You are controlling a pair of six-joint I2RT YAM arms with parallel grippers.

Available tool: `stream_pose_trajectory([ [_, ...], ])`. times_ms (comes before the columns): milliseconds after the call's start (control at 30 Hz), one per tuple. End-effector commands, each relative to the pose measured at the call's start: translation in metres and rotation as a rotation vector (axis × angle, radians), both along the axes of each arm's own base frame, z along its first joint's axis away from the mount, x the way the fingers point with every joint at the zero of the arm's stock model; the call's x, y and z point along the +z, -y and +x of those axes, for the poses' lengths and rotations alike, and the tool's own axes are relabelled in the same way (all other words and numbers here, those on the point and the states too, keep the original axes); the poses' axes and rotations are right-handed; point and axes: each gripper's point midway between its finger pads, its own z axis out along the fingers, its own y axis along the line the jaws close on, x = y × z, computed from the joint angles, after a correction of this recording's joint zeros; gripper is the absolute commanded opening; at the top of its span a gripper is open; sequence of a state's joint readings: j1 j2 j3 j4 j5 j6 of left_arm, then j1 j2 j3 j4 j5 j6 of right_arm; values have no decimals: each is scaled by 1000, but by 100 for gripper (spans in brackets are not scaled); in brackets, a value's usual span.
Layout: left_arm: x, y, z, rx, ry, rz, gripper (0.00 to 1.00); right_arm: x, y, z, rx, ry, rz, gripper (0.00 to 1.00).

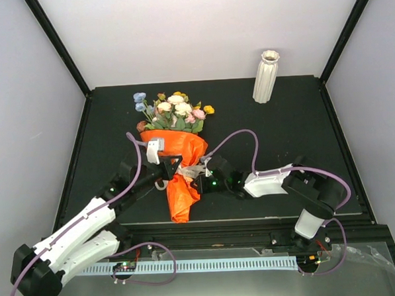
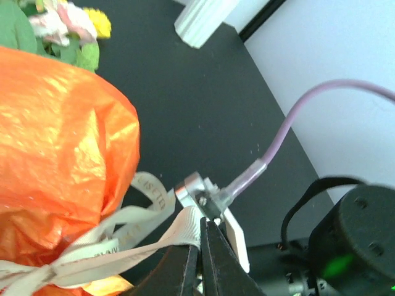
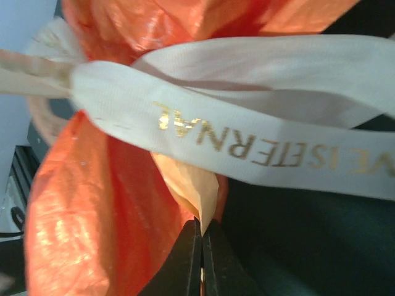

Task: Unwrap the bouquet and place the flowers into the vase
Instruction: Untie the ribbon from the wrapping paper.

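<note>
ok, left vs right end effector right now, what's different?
The left end effector is shut on the cream printed ribbon; the right end effector looks shut on a fold of the orange paper wrap. In the top view, left sits left of the flower bouquet, right sits right of it. Shared: both closed, both at the tied waist.

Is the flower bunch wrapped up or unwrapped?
Wrapped. The orange paper surrounds the stems of the flowers, and the cream ribbon is tied around it.
</note>
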State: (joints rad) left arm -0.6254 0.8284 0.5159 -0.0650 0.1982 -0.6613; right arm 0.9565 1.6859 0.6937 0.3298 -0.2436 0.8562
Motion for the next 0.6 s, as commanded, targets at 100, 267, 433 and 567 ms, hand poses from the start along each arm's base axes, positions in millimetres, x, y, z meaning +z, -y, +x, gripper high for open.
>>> stream_pose_trajectory([
  [100,61,-10,26,73,136,23,2,-2,25,17,-128,44,-36,1],
  [267,63,-16,35,82,123,67,2,-5,42,22,-187,61,-71,1],
  [433,72,-33,45,117,106,114,2,-7,58,25,-246,71,-101,1],
  [567,99,-44,48,110,133,87,2,-8,61,26,-255,72,-112,1],
])
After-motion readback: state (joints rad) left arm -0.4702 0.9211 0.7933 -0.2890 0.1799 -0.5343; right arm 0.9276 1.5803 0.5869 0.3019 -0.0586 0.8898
